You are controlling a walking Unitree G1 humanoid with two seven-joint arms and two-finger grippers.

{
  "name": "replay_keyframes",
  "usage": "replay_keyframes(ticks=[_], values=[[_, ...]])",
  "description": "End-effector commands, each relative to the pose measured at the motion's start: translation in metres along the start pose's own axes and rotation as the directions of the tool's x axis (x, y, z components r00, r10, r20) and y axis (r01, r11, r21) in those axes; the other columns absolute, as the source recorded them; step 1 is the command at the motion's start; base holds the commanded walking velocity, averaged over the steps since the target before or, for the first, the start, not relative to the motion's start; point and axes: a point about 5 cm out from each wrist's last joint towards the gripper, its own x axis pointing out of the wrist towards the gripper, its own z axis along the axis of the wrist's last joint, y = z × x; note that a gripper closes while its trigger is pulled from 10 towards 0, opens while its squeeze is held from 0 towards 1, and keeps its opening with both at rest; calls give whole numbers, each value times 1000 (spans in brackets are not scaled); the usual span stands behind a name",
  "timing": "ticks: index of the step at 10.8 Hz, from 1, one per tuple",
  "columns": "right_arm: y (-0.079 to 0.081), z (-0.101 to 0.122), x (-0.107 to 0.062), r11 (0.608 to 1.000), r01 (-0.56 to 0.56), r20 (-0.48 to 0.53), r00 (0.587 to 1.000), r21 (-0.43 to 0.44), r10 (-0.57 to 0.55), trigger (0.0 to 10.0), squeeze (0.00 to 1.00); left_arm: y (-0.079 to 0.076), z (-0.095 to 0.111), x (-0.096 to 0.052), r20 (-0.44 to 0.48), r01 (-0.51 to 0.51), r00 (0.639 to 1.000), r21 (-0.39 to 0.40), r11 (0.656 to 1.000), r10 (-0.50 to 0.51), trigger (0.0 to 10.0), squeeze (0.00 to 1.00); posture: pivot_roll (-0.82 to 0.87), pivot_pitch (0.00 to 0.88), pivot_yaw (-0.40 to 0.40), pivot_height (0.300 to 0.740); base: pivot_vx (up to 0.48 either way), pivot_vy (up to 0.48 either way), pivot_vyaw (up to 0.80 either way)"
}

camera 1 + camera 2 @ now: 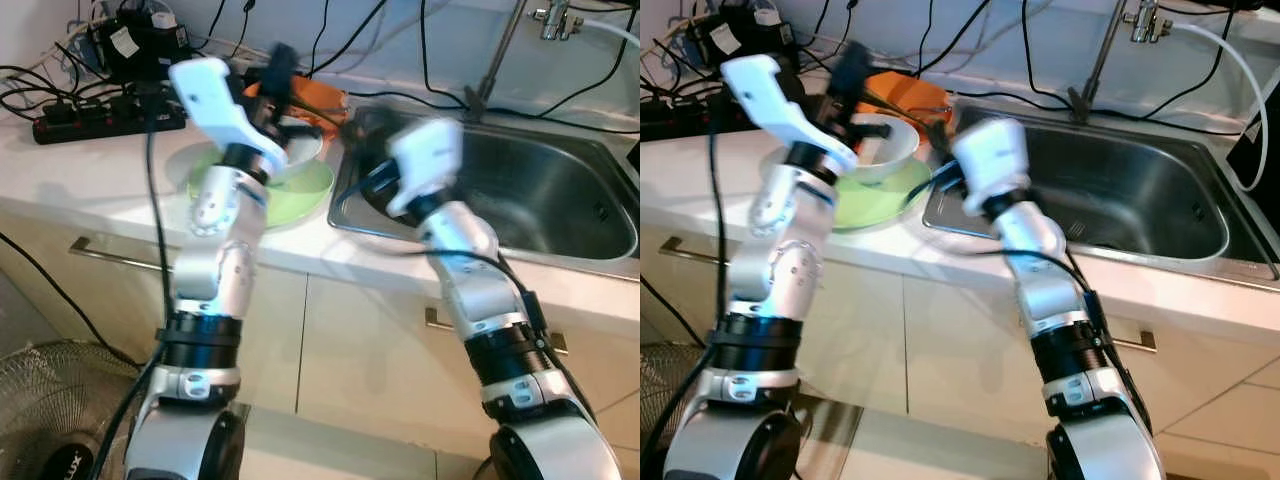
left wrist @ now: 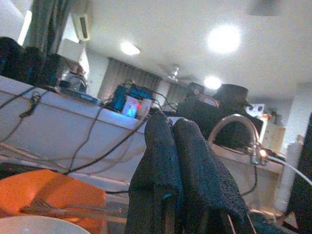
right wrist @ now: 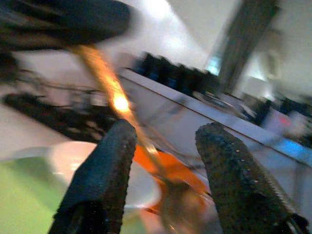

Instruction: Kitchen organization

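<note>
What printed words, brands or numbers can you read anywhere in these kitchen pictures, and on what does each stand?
"LUX": white letters, cut off by the frame edge, on the hub of the floor fan.
Labels on the black devices at the back of the counter: too blurred to read.

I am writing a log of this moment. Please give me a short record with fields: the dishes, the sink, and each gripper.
dishes: white bowl on green plate, orange plate behind them
sink: steel sink beside the dishes, on the robot's right
left gripper: fingers pressed together, raised over the bowl
right gripper: fingers apart, pointing at the dishes, blurred
counter: white, with cables
</note>
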Motion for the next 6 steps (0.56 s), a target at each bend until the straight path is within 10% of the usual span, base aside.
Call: replay_keyframes(ticks=[1, 6], values=[[8, 0, -4, 997, -77, 3, 997, -30, 77, 10000, 0, -9, -1, 0, -11, 48, 999, -4, 999, -48, 10000, 0, 185, 0, -23, 740, 0, 0, 0], [11, -3, -4, 997, -52, -23, 998, -51, 51, 10000, 0, -19, -9, -3, -72, 111, 991, -12, 994, -112, 10000, 0, 196, 7, -22, 740, 0, 0, 0]])
